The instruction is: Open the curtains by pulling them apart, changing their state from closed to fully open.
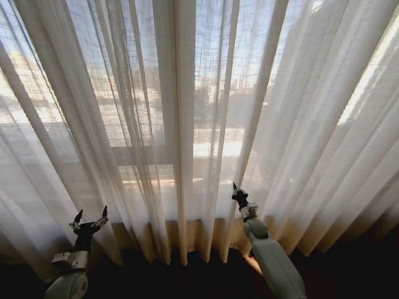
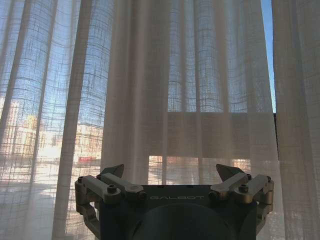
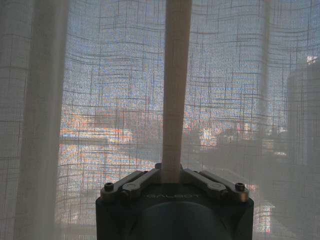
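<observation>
The curtains hang closed across the window, sheer cream fabric in many vertical pleats down to the floor. My right gripper is up against the fabric just right of the middle, shut on one narrow pleat that runs straight up from between its fingers. My left gripper stands open low on the left, a little short of the curtains, its fingers spread wide with nothing between them.
A dark horizontal window bar shows through the fabric at mid height. Dark floor lies below the curtain hem. A narrow gap between two panels shows bare sky in the left wrist view.
</observation>
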Controlling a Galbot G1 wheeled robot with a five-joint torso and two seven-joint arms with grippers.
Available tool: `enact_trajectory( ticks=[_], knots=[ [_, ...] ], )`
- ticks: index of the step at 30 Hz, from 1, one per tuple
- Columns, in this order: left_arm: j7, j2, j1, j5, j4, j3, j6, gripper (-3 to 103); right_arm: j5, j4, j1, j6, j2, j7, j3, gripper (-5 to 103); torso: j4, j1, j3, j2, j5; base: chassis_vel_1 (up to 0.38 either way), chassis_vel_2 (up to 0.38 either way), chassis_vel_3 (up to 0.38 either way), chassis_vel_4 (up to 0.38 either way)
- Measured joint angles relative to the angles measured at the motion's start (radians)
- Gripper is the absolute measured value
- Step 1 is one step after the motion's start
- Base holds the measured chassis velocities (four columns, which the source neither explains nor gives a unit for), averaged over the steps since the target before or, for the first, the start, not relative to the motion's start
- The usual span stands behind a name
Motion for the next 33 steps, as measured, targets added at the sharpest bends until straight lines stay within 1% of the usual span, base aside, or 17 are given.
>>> enact_trajectory(
  ticks=[7, 13, 17, 20, 23, 28, 30, 33],
  knots=[
    [0.0, 0.0, 0.0, 0.0, 0.0, 0.0, 0.0, 100, 0.009, -0.009, 0.002, -0.003, -0.006, -0.01, 0.011, 0, 0.0002, 0.0, 0.0, 0.0, 0.0, -0.03, -0.035, 0.035, 0.039],
    [0.0, 0.0, 0.0, 0.0, 0.0, 0.0, 0.0, 100, 0.016, -0.014, 0.01, -0.004, -0.017, -0.019, 0.02, 0, 0.0001, 0.0, 0.0, 0.0, -0.0001, -0.134, -0.157, 0.157, 0.134],
    [0.0, 0.0, 0.0, 0.0, 0.0, 0.0, 0.0, 100, 0.017, -0.024, 0.013, -0.002, -0.019, -0.025, 0.028, 0, -0.0001, 0.0, 0.0, 0.0, 0.0003, -0.246, -0.216, 0.226, 0.215],
    [0.0, 0.0, 0.0, 0.0, 0.0, 0.0, 0.0, 100, 0.017, -0.03, 0.017, -0.002, -0.021, -0.028, 0.033, 0, 0.0, 0.0, 0.0, 0.0, -0.0003, -0.296, -0.291, 0.287, 0.276],
    [0.0, 0.0, 0.0, 0.0, 0.0, 0.0, 0.0, 100, 0.017, -0.03, 0.017, -0.001, -0.022, -0.028, 0.033, 0, 0.0, 0.0, 0.0, 0.0, -0.0001, -0.289, -0.306, 0.289, 0.292],
    [0.0, 0.0, 0.0, 0.0, 0.0, 0.0, 0.0, 100, 0.017, -0.03, 0.014, 0.0, -0.02, -0.03, 0.031, 0, 0.0002, 0.0, 0.0, 0.0, -0.0004, -0.34, -0.329, 0.333, 0.346],
    [0.0, 0.0, 0.0, 0.0, 0.0, 0.0, 0.0, 100, 0.015, -0.032, 0.01, 0.004, -0.02, -0.035, 0.031, 0, -0.0001, 0.0, 0.0, 0.0, 0.0005, -0.364, -0.348, 0.343, 0.365],
    [0.0, 0.0, 0.0, 0.0, 0.0, 0.0, 0.0, 100, 0.015, -0.035, 0.007, 0.006, -0.021, -0.039, 0.033, 0, -0.0001, 0.0, 0.0, 0.0, 0.0002, -0.373, -0.375, 0.352, 0.377]
  ],
)
